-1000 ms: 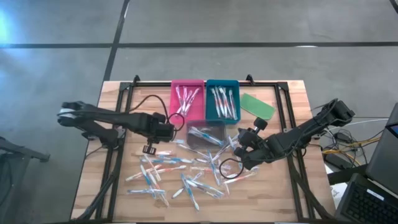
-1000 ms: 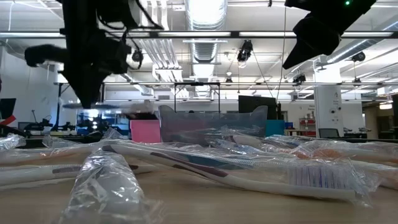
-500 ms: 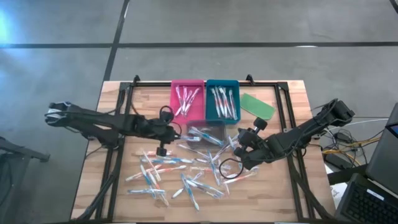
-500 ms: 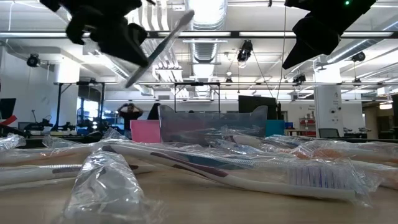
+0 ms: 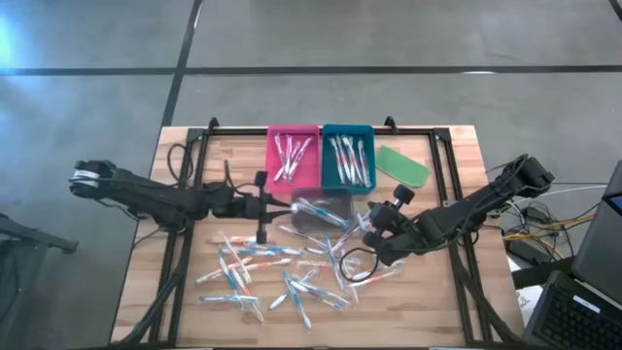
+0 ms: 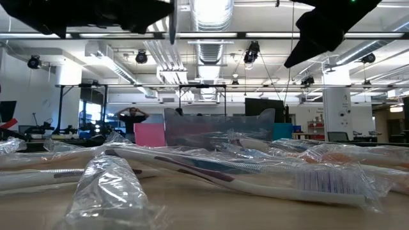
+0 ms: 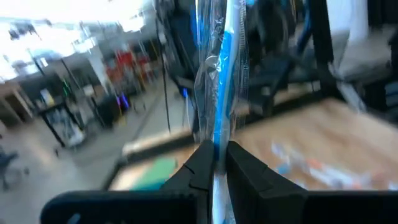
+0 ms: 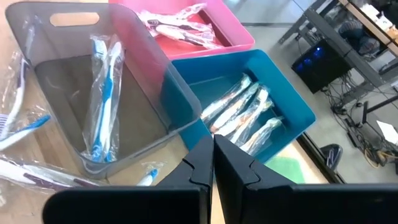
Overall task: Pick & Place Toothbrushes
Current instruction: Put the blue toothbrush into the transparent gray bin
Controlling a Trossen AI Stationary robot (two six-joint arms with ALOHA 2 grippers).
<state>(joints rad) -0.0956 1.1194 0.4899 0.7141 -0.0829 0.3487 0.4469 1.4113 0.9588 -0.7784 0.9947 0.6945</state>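
Note:
Many wrapped toothbrushes (image 5: 282,272) lie loose on the wooden table's near half. More lie in the pink tray (image 5: 293,156), the blue tray (image 5: 348,157) and the grey see-through bin (image 5: 321,209). My left gripper (image 5: 259,206) reaches level from the table's left, just left of the grey bin, shut on one blue-and-white wrapped toothbrush (image 7: 221,93). The same toothbrush (image 6: 172,19) shows high above the pile in the low view. My right gripper (image 5: 374,239) hangs shut with nothing in it, right of the grey bin; its wrist view looks down into the bin (image 8: 93,93). My left gripper pinches the wrapped toothbrush on its handle (image 7: 219,144) between the two fingers, through the clear wrapper. The fingers come level from the table's left and lie across the brush. The brush is lifted clear of the table and sticks out well past the fingers.
A flat green oblong piece (image 5: 402,165) lies right of the blue tray. A dark metal frame (image 5: 292,128) runs around the table. A black cable loop (image 5: 358,262) hangs by the right gripper. A person (image 6: 132,118) stands far off in the room.
My left gripper has tipped from pointing down at the table to pointing level, rising a good way and reaching toward the grey bin. The toothbrush in it has swung up with it, from low by the pile to high above it.

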